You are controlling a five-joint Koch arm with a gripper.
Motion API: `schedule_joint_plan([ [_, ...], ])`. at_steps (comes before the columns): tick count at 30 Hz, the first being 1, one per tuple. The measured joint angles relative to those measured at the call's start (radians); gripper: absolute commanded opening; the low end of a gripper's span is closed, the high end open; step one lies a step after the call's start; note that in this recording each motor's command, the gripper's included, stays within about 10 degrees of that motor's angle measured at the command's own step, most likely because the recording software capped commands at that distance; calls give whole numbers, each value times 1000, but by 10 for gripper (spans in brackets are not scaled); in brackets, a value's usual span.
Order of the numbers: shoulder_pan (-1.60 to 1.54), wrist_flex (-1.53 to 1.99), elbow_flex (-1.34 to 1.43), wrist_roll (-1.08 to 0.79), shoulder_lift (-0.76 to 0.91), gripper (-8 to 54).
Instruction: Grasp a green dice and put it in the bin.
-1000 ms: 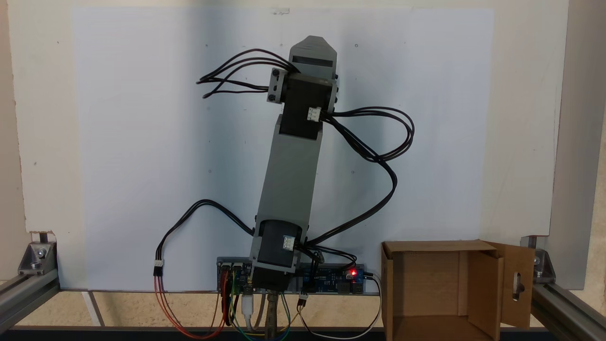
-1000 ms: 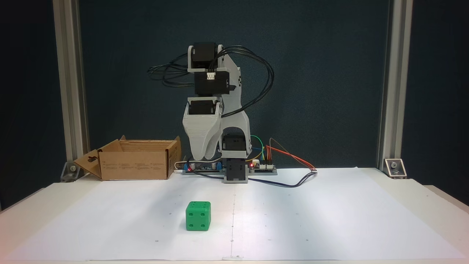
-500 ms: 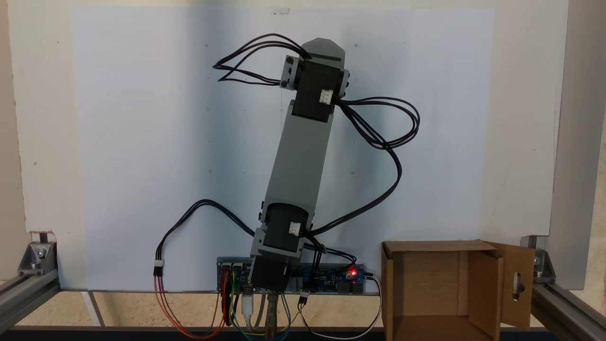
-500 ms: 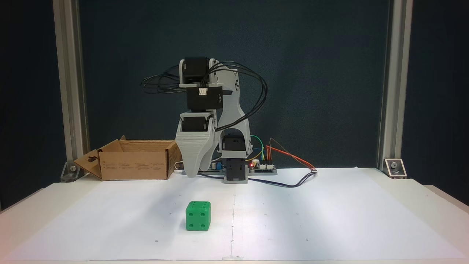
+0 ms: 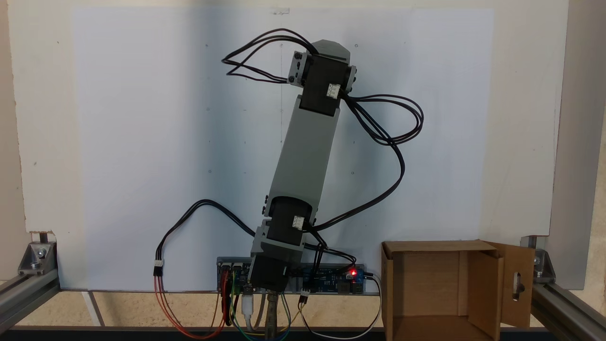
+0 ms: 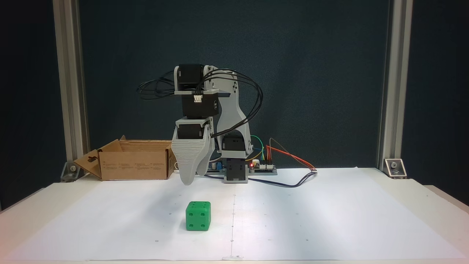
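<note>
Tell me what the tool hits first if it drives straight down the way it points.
Probably the small green plastic dice; the tool points down, though depth is unclear.

The green dice (image 6: 198,216) sits on white paper, 4 pips frontward; the open cardboard bin (image 6: 136,165) stands well apart.

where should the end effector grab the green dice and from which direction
Probably from straight above, closing on two opposite vertical faces. The green dice sits flat on the white paper with open space all around and its side faces upright and parallel, so either pair would do. The end effector hangs above it, tips pointing down, so a descent fits that pose.
</note>
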Motion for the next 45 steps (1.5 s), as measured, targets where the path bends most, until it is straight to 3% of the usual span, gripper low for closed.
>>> schedule_joint_plan([
  [45,-11,-367,350,-64,-6,442],
])
